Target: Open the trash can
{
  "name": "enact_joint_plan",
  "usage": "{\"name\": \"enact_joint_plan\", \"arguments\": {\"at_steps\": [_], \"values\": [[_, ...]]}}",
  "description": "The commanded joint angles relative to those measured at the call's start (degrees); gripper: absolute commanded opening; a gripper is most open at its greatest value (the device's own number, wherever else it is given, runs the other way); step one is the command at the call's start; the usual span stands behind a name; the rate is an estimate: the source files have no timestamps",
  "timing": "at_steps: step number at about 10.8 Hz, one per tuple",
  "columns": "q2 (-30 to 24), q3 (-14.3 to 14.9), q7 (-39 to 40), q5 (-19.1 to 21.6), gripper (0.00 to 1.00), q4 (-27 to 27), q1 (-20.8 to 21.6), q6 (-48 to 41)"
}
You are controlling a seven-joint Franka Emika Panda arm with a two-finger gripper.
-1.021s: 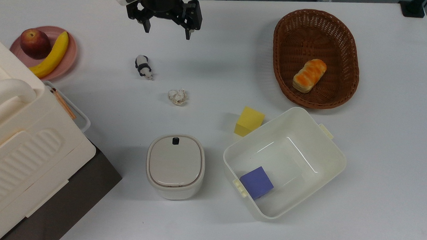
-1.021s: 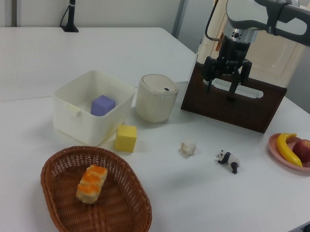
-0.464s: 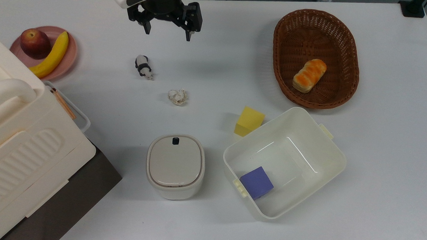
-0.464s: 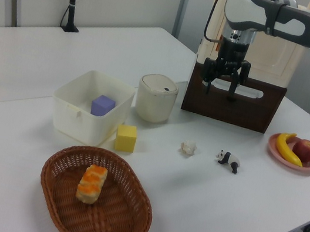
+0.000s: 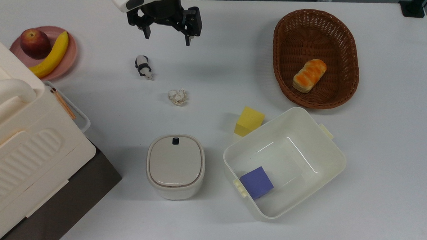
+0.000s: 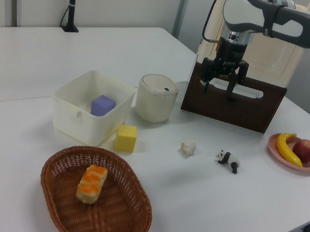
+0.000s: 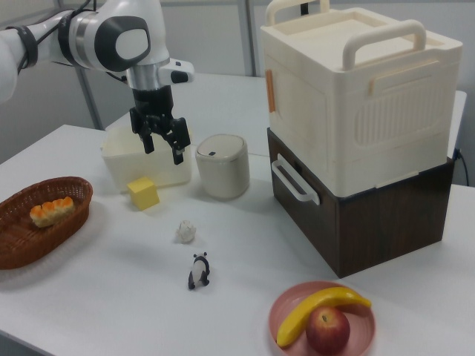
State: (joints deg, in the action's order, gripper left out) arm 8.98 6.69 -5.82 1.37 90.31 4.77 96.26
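Note:
The trash can (image 5: 175,166) is a small cream-white bin with a flat beige lid lying shut and a black button (image 5: 176,140) at the lid's far edge. It stands near the top view's bottom centre. The same trash can (image 6: 156,98) sits beside the white tub in the left view, and the trash can (image 7: 223,166) shows mid-table in the right view. My gripper (image 5: 166,38) hangs high over the table's far side, well away from the bin, open with nothing between its fingers. The gripper (image 6: 217,90) and gripper (image 7: 163,152) point straight down.
A lidless white tub (image 5: 336,154) holding a purple cube (image 5: 256,182) stands right of the bin, with a yellow cube (image 5: 249,121) behind it. A panda toy (image 5: 143,66) and crumpled paper (image 5: 177,96) lie between gripper and bin. A wicker basket (image 5: 351,50), fruit plate (image 5: 72,52) and big cream box (image 5: 21,155) flank the table.
The gripper has shifted slightly toward the top view's bottom, still open. Nothing on the table has moved.

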Motion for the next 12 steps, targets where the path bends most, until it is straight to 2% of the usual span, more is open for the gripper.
{"name": "enact_joint_plan", "arguments": {"at_steps": [1,12], "values": [[0.25,-0.19,1.07,0.30,1.00,0.74,0.15,3.05],[3.23,-0.19,1.87,-0.06,1.00,0.56,0.15,13.51]]}}
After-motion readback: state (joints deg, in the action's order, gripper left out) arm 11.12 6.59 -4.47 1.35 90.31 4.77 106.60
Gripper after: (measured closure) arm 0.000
